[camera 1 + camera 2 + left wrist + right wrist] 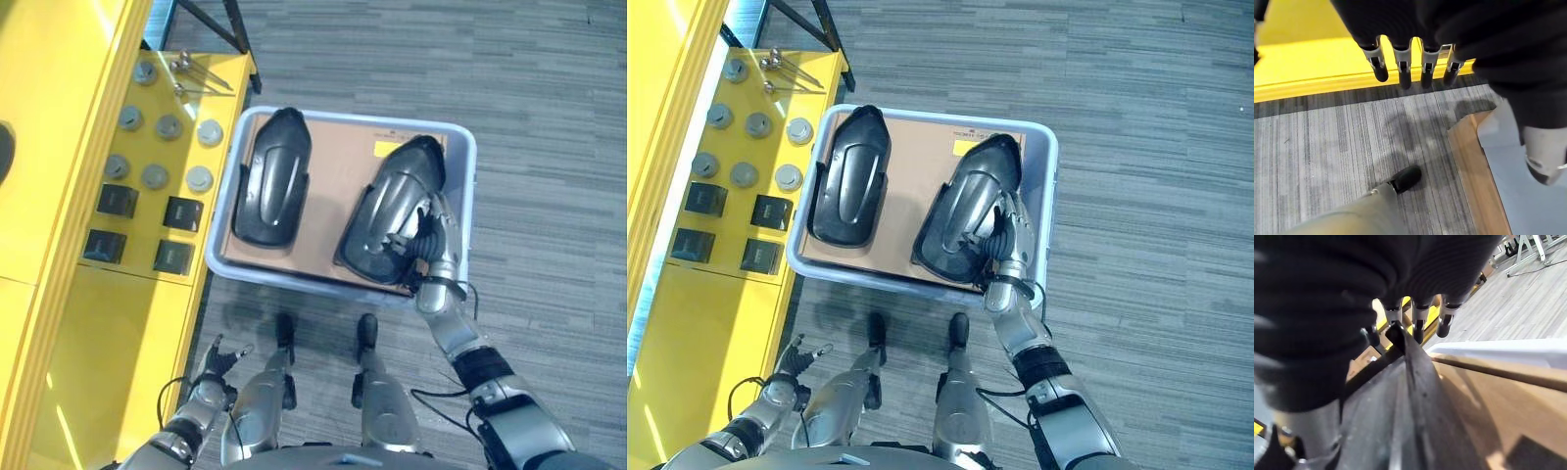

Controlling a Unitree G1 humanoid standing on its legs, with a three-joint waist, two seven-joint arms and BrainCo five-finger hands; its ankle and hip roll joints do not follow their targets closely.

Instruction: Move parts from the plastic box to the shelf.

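Observation:
A pale blue plastic box [467, 147] lined with cardboard stands on the floor in front of me. Two black moulded parts lie in it. The left part [272, 176] lies free. My right hand [434, 238] is at the near end of the right part [392, 196]. In the right wrist view its fingers [1418, 323] reach over the raised edge of that part [1415, 396] with the thumb on the other side, open and not pinching it. The yellow shelf [88, 323] runs along my left. My left hand [217, 358] hangs low beside it, fingers [1403, 68] relaxed and holding nothing.
On the shelf sit several round silver pieces [157, 122], several black square blocks [118, 201] and some metal tools [196, 73]. Black stand legs [220, 24] rise behind the box. Grey carpet [549, 98] stretches to the right.

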